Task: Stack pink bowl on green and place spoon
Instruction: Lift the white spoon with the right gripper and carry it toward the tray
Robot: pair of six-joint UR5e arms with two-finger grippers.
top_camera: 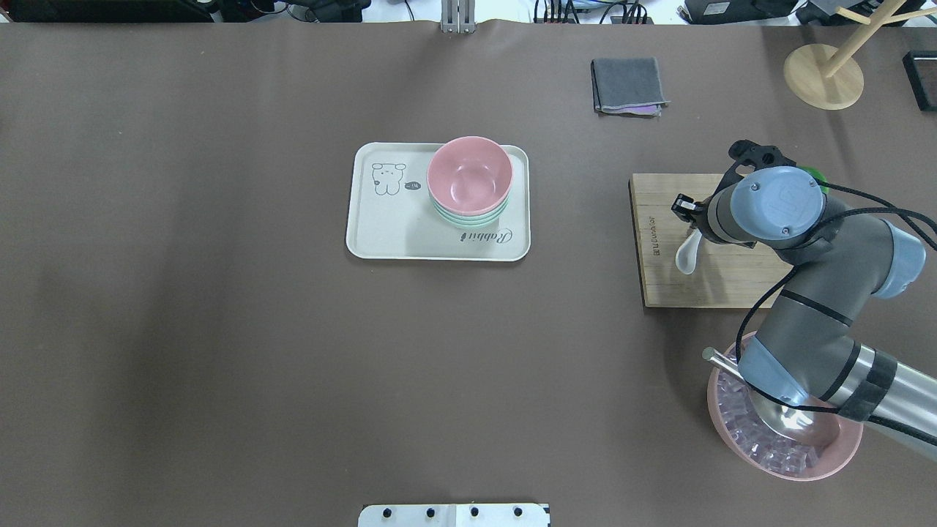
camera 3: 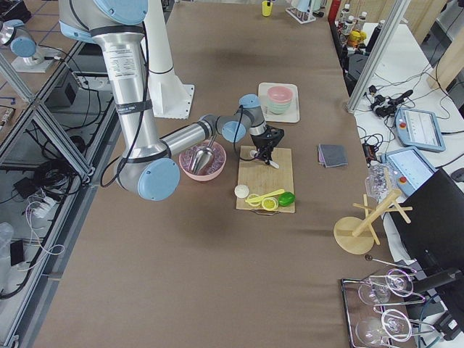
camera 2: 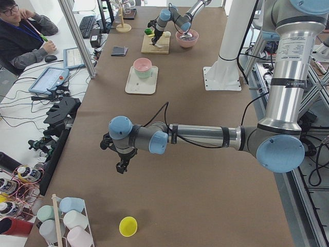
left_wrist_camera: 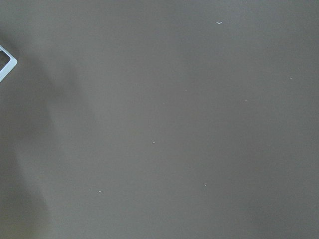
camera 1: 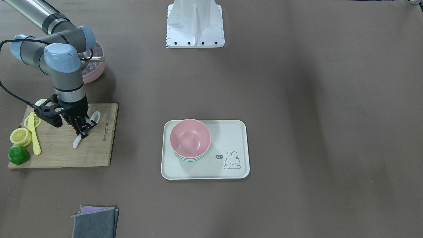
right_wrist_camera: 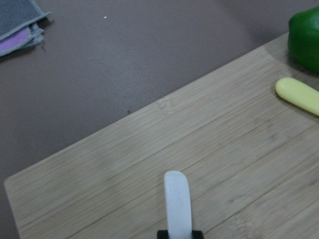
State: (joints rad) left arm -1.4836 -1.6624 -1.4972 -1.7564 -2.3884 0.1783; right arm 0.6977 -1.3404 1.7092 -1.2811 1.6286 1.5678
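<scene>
A pink bowl (camera 1: 190, 137) sits nested on a green bowl (camera 1: 190, 159) at one end of a cream tray (camera 1: 231, 132); the stack also shows in the overhead view (top_camera: 468, 172). A white spoon (camera 1: 76, 142) lies slanted on a wooden cutting board (camera 1: 99, 155). My right gripper (camera 1: 84, 130) points down over the board and is shut on the spoon's handle (right_wrist_camera: 177, 204). The spoon's bowl end (top_camera: 687, 255) sticks out beyond the wrist. My left gripper (camera 2: 122, 167) hangs over bare table far from the tray; I cannot tell if it is open or shut.
On the board lie lemon slices (camera 1: 20, 135), a lime (camera 1: 18, 154) and a yellow knife (camera 1: 34, 135). A pink bowl of ice with a metal scoop (top_camera: 783, 439) stands beside the board. Folded grey cloths (top_camera: 628, 86) and a wooden stand (top_camera: 823, 73) lie beyond it.
</scene>
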